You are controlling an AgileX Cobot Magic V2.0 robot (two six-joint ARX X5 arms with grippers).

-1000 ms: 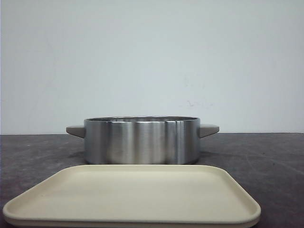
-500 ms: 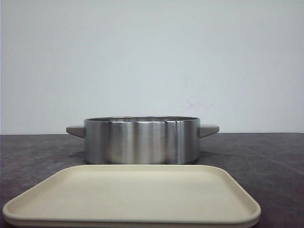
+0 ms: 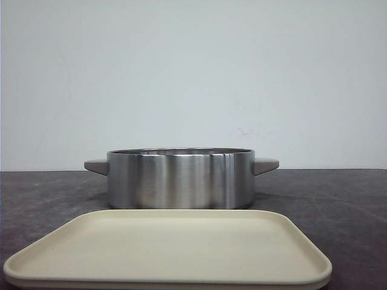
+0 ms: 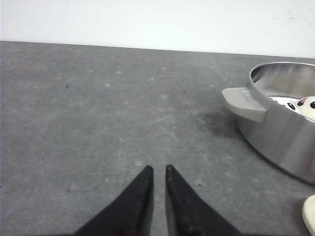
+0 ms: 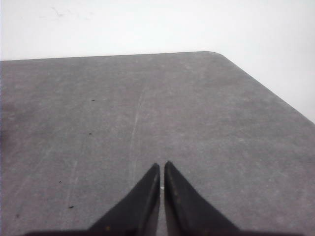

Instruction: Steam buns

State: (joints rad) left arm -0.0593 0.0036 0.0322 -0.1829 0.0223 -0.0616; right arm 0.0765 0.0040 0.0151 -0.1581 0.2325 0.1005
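Note:
A steel steamer pot (image 3: 180, 179) with grey side handles stands mid-table behind an empty cream tray (image 3: 175, 248). In the left wrist view the pot (image 4: 285, 130) shows white panda-faced buns (image 4: 300, 105) inside it; only parts of two faces show. My left gripper (image 4: 158, 169) is shut and empty, low over bare table beside the pot's handle (image 4: 243, 103). My right gripper (image 5: 162, 165) is shut and empty over bare table, away from the pot. Neither gripper shows in the front view.
The dark grey table (image 3: 338, 199) ends at a rounded far corner (image 5: 216, 54) in the right wrist view. A white wall (image 3: 193, 72) stands behind. The tray's edge (image 4: 310, 216) shows in the left wrist view.

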